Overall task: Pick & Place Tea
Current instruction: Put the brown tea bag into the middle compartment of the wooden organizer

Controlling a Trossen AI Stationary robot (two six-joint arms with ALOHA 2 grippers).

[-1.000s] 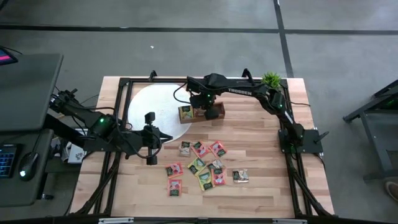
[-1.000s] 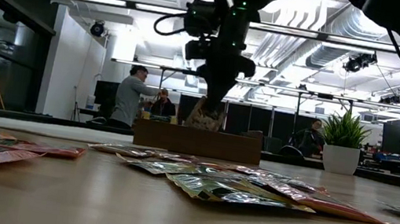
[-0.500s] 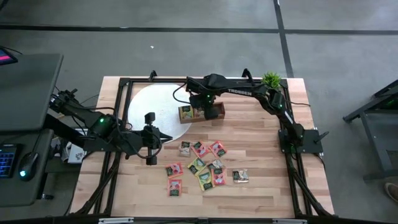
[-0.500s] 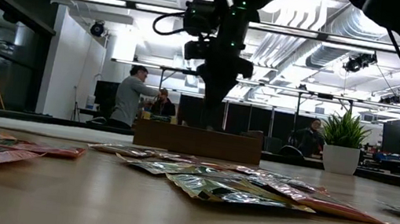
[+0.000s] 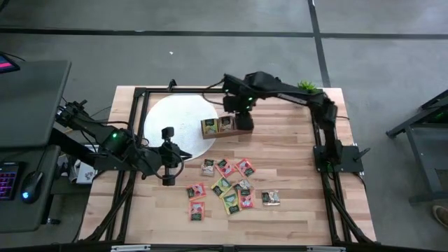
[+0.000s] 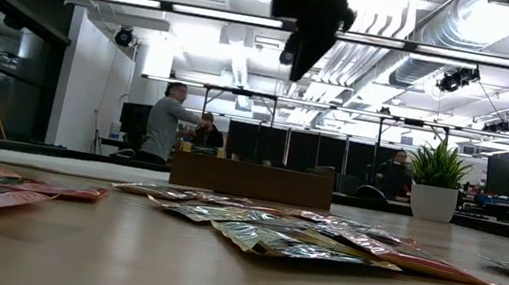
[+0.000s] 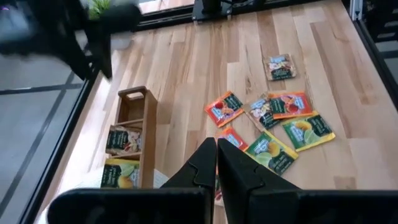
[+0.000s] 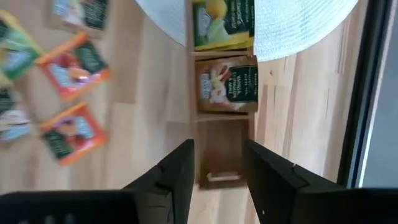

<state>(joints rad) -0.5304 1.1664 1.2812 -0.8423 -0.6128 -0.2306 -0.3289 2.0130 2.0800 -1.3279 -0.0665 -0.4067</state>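
The brown wooden tray (image 5: 226, 126) stands at the edge of a white round mat. A yellow-green tea packet (image 8: 222, 18) lies in one end compartment, a beige one (image 8: 226, 84) in the middle, and the other end compartment (image 8: 222, 146) holds nothing. Several green, yellow and red tea packets (image 5: 225, 185) lie flat on the table nearer the front, also in the left wrist view (image 7: 273, 127). My right gripper (image 8: 219, 171) hangs open high above the tray (image 6: 251, 177), pointing down. My left gripper (image 7: 216, 165) hovers shut to the left of the packets (image 5: 180, 157).
A white round mat (image 5: 175, 119) covers the table's far left part. A potted plant (image 5: 306, 89) stands at the far right corner. A black frame rail (image 5: 140, 133) runs around the table's edges. People stand in the room beyond the table (image 6: 167, 119).
My right gripper has let go of the beige packet it held low over the tray; the packet now lies in the middle compartment. The gripper then rose well above the tray, rolling a little, and shifted toward the far right.
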